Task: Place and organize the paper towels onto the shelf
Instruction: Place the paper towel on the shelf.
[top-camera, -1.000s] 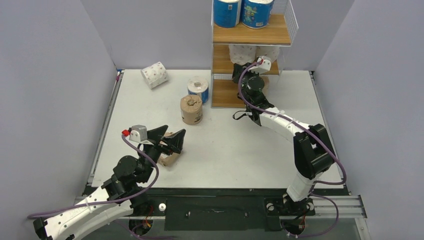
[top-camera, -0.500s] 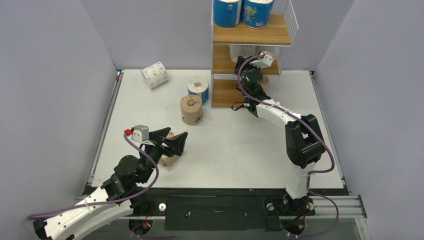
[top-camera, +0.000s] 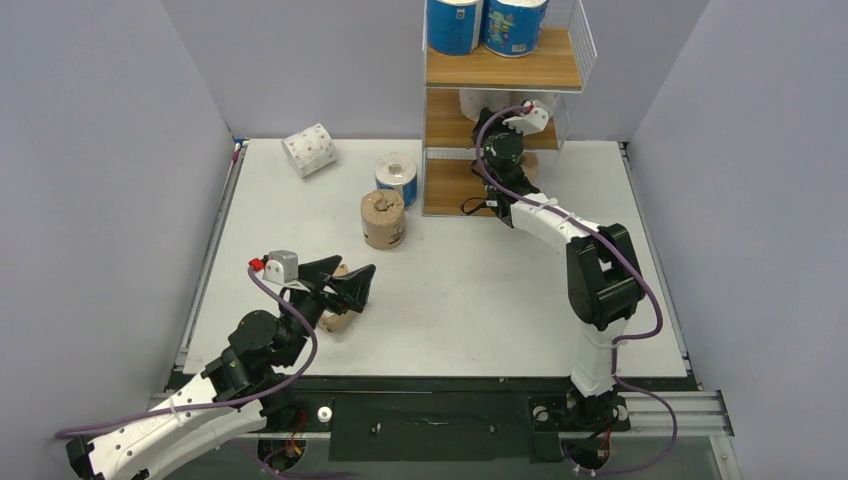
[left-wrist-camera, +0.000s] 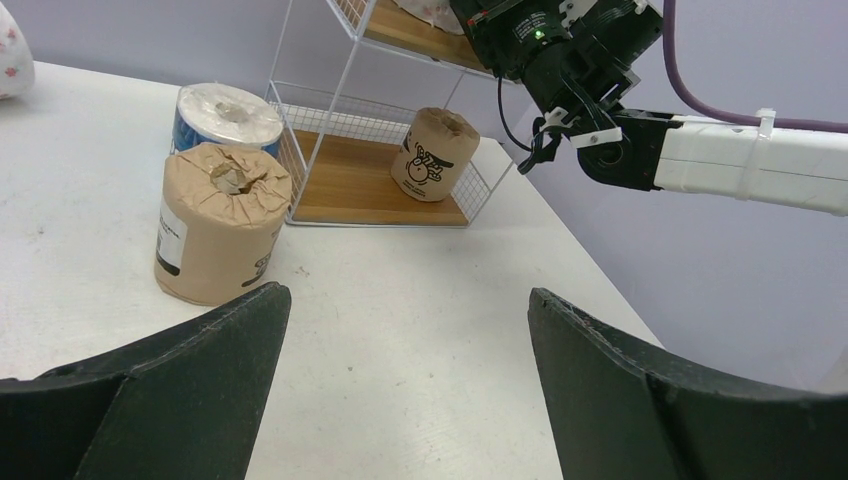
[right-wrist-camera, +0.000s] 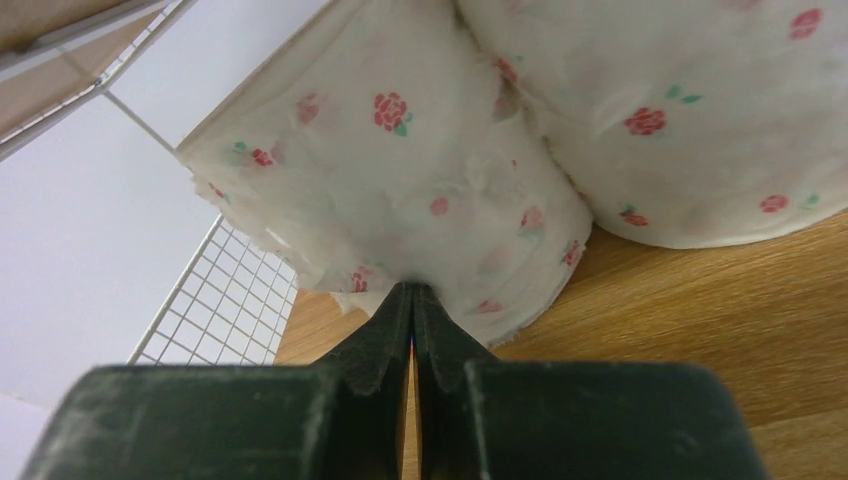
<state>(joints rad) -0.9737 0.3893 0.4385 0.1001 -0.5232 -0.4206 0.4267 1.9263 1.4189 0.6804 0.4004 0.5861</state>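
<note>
**Right Arm Presses Rose-Print Roll on Middle Tier; Four Rolls Lie on the Table**

The right gripper (right-wrist-camera: 412, 298) is clamped fully together. Its tips press into the crinkled wrapper of a rose-print roll (right-wrist-camera: 400, 160) on the middle board of the shelf (top-camera: 545, 68). A second rose-print roll (right-wrist-camera: 690, 90) touches the first on its right. Whether a fold of wrapper is pinched cannot be told.

The left gripper (left-wrist-camera: 405, 300) hangs spread wide and empty over a fallen kraft roll (top-camera: 338, 320) near the left arm.

A pair of blue rolls (top-camera: 455, 25) stands on the top board, and a labelled kraft roll (left-wrist-camera: 435, 155) stands on the bottom board. On the table (top-camera: 480, 300) an upright kraft roll (top-camera: 383, 218) stands just near of a blue-wrapped roll (top-camera: 396, 177) beside the shelf. A dotted roll (top-camera: 308, 150) lies at the far left.

These rolls are probably light and soft, yielding under a squeeze. Their thin wrappers look likely to slip or tear. The surest hold is likely across the round body at mid-height with the jaws wide, squeezing gently. Closed tips should be enough for nudging a roll square on its board.
</note>
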